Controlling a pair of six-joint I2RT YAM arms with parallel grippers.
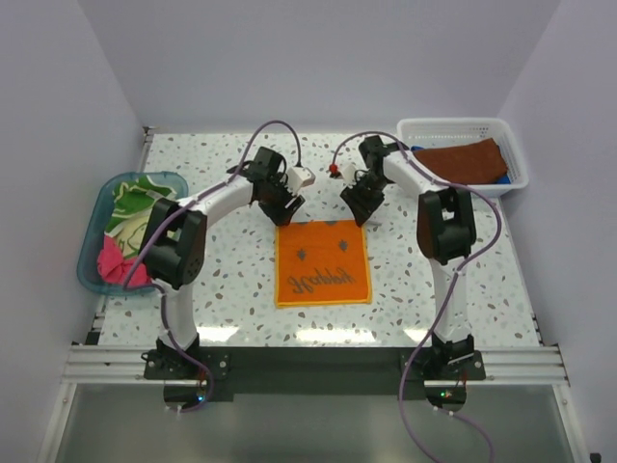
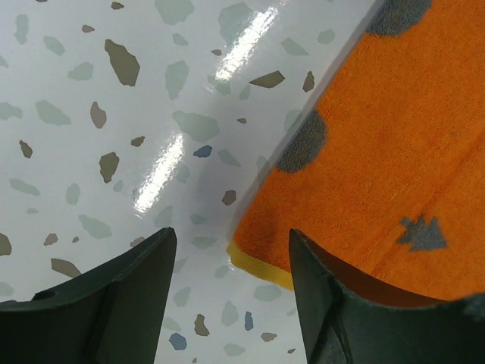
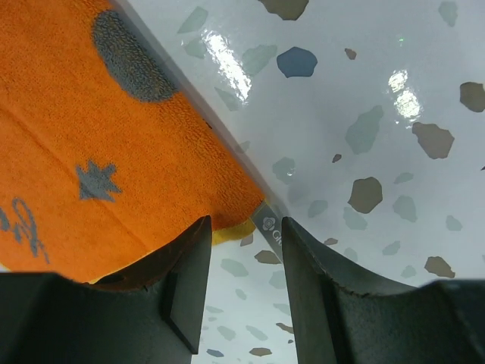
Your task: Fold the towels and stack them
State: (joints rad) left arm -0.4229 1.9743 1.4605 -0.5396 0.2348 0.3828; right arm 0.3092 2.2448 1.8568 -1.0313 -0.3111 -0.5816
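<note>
Five towels: orange, rust, blue, green-yellow, pink; one white basket; one teal tub; two hands, left, right

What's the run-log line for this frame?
orange towel: flat on table | left claw: open, at far-left corner | right claw: open, at far-right corner | basket: brown towel inside

The left arm and right arm are wearing smooth white shells broken by bulky black joint housings. A purple cable is looping off each one and trailing down past the black bases at 6 o'clock in the overhead view, where a tiny light is glowing on each. A white camera block is capping the left wrist. The left gripper and right gripper are showing matte charcoal fingers with bevelled edges, filling each wrist view from 4 to 8 o'clock.
</note>
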